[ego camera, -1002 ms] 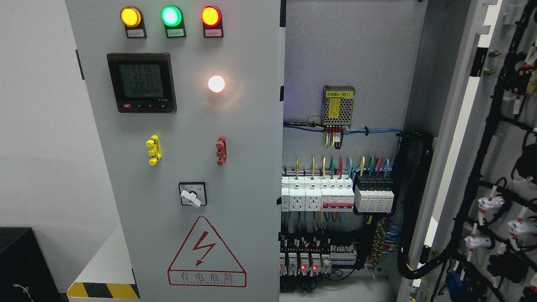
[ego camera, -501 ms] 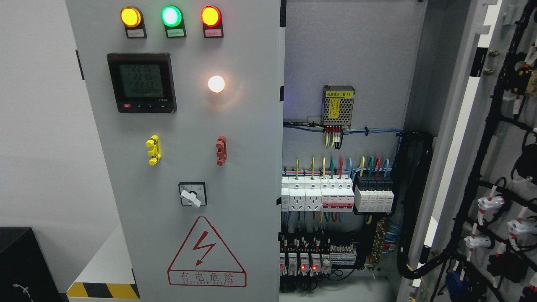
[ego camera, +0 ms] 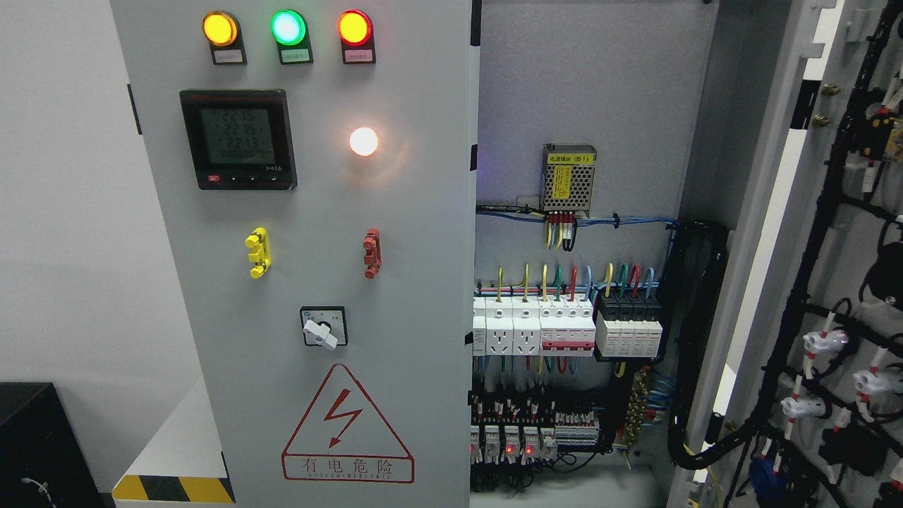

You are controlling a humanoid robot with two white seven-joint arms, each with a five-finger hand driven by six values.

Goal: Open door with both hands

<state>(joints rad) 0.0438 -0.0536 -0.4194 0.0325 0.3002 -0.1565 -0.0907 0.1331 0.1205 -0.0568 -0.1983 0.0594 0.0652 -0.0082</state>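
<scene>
Grey metal cabinet door on the left (ego camera: 395, 317) fills the left-centre of the head view, closed, face toward the camera; the second grey door on the right (ego camera: 783, 212) is swung wide open at the frame's right edge, its inner side showing black cable harnesses (ego camera: 811, 282) with white connectors (ego camera: 825, 342). No robot hand or arm is visible anywhere, so neither hand's state can be told. On the closed door: three round pilot lamps along the top, amber (ego camera: 219, 28), green (ego camera: 288, 27) and red (ego camera: 354, 27), all lit; below them a black digital meter with a greenish screen (ego camera: 238, 139), and a glowing white round lamp (ego camera: 363, 141) to its right. Lower down a yellow plastic handle (ego camera: 258, 252) and a red plastic handle (ego camera: 372, 252) sit side by side, well apart. Under them a white rotary selector switch on a black square plate (ego camera: 323, 327), then a red triangular lightning warning sign (ego camera: 346, 427). Through the open half, the cabinet interior: a perforated metal power supply with a yellow label (ego camera: 568, 180), a row of white breakers and sockets (ego camera: 532, 324), black-and-white modules (ego camera: 629, 326) just beside them, relays with red lights (ego camera: 515, 441) at the bottom. Left of the cabinet a white wall (ego camera: 63, 212), a black box (ego camera: 35, 444) in the lower left corner, yellow-black hazard striping (ego camera: 173, 488) at the base.
</scene>
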